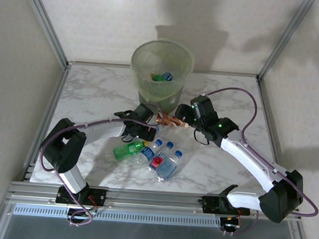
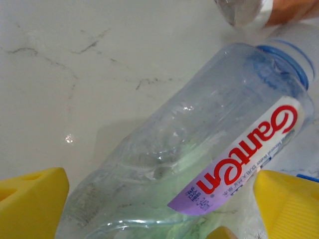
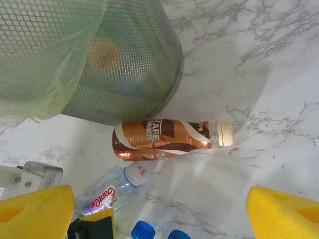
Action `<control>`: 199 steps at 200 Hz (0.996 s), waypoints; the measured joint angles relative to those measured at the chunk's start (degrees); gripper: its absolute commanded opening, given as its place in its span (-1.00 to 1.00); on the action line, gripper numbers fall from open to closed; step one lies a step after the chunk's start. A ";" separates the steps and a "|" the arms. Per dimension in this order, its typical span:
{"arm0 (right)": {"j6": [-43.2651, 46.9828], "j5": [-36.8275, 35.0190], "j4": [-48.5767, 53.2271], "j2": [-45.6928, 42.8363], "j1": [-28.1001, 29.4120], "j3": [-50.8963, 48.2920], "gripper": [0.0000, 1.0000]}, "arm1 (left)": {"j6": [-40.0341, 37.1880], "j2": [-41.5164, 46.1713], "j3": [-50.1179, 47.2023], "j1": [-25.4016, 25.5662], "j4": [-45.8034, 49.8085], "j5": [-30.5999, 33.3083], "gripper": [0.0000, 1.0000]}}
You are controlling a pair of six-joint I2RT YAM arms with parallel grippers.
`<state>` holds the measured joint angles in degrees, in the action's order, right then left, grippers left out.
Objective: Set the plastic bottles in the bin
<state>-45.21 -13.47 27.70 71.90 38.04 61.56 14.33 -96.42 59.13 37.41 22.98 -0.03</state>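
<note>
The bin (image 1: 162, 70) stands at the back centre with a green and a blue bottle (image 1: 163, 76) inside; its mesh wall and pale-green liner (image 3: 99, 64) show in the right wrist view. My left gripper (image 1: 145, 130) (image 2: 159, 211) is open and straddles a clear bottle (image 2: 199, 149) with a red-lettered label, which lies flat on the table. My right gripper (image 1: 184, 114) (image 3: 159, 214) is open above bare marble, just short of a brown coffee bottle (image 3: 164, 139) (image 1: 170, 120) lying at the bin's foot.
A green bottle (image 1: 129, 149) and three clear blue-capped bottles (image 1: 165, 161) lie clustered at the front centre. Two blue caps (image 3: 143, 230) show at the bottom edge of the right wrist view. The marble table (image 1: 95, 93) has free room left and right.
</note>
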 measured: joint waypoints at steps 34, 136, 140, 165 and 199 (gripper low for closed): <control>0.00 0.04 0.00 0.15 0.02 0.04 0.79 | -0.39 -0.44 0.20 0.39 0.24 0.04 0.76; -0.04 0.17 0.00 0.31 -0.04 0.04 0.80 | -1.14 -4.22 1.64 1.07 -0.90 2.89 0.79; -0.04 0.17 0.00 0.33 -0.04 0.04 0.80 | -1.11 -4.50 1.64 1.07 -1.05 3.13 0.78; -0.04 0.17 0.00 0.33 -0.04 0.04 0.80 | -1.09 -5.79 1.62 0.96 -1.49 4.20 0.71; -0.04 0.15 0.00 0.31 -0.04 0.04 0.78 | -1.09 -4.76 1.46 0.90 -1.73 4.52 0.65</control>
<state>-45.25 -13.32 27.70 72.20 38.00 61.60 13.23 -101.19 60.60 38.30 21.26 4.49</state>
